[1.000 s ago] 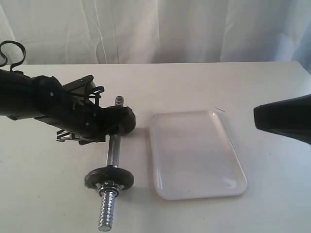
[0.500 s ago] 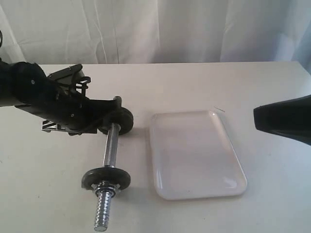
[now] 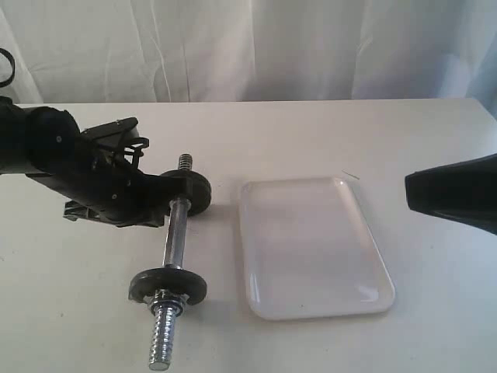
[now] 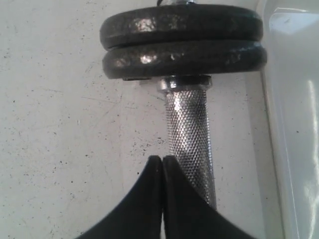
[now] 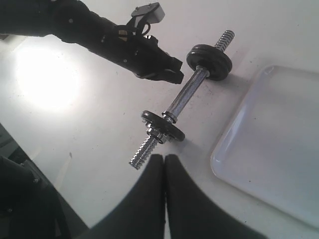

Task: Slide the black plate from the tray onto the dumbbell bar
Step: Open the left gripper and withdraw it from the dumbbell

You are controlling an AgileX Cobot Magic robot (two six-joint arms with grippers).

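Since the tray (image 3: pixel 311 249) lies bare and the black plate (image 4: pixel 182 25) sits stacked on the dumbbell bar (image 4: pixel 189 129), sliding looks done; left gripper (image 4: pixel 162 158) clenched empty beside the bar, next: back off without nudging it.

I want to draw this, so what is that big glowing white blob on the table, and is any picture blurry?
Right wrist view: the blob is light glaring off the table; exterior view: soft and hazy, the white tray nearly washed out; left wrist view: sharp on the dumbbell bar.
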